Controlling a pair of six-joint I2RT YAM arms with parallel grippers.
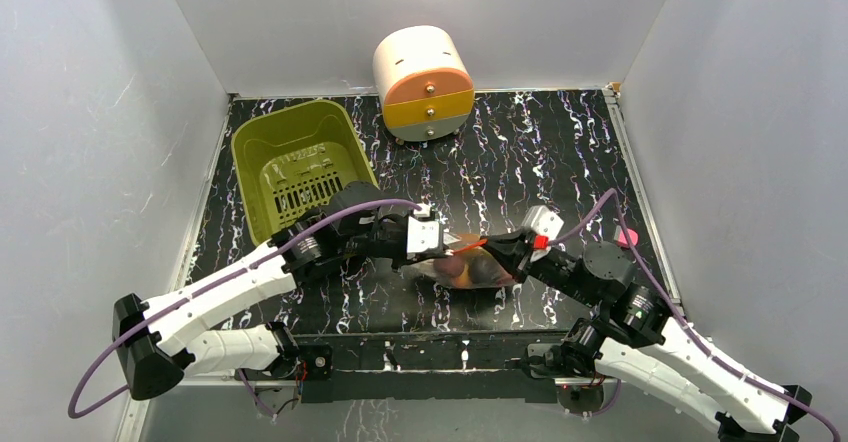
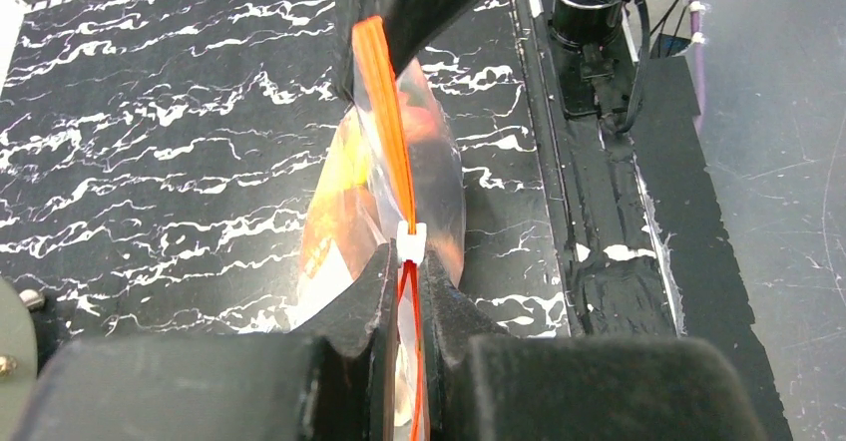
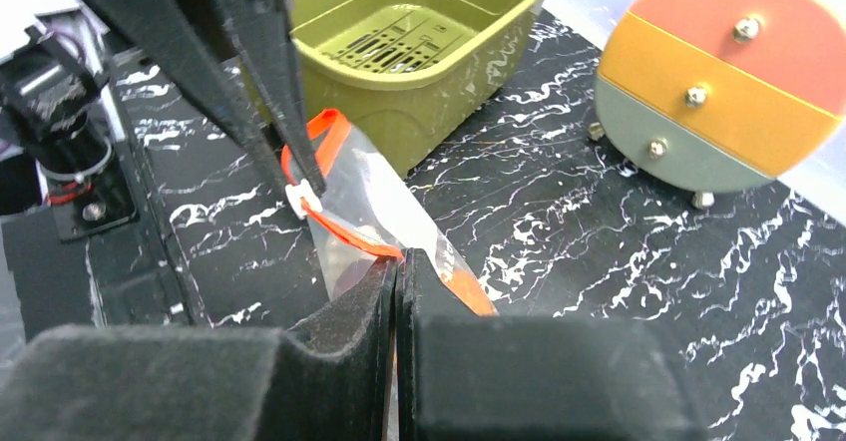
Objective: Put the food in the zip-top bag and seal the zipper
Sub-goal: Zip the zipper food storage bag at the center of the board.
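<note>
The clear crinkly plastic zip-top bag (image 1: 470,270) is held between both grippers at the near centre of the black marbled table (image 1: 560,142), with red and orange toy food (image 2: 334,197) inside. The left gripper (image 2: 404,261) pinches the red-orange zipper strip (image 2: 384,92) at its white slider (image 2: 411,233). The right gripper (image 3: 397,261) is clamped on the strip's right end. The film looks light, limp and slippery. Grip only the stiffer strip, under tension.

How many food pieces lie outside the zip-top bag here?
1: a pink piece at the right edge of the table, beside the right arm. The rest seen are inside the zip-top bag; the arms may hide others.
</note>
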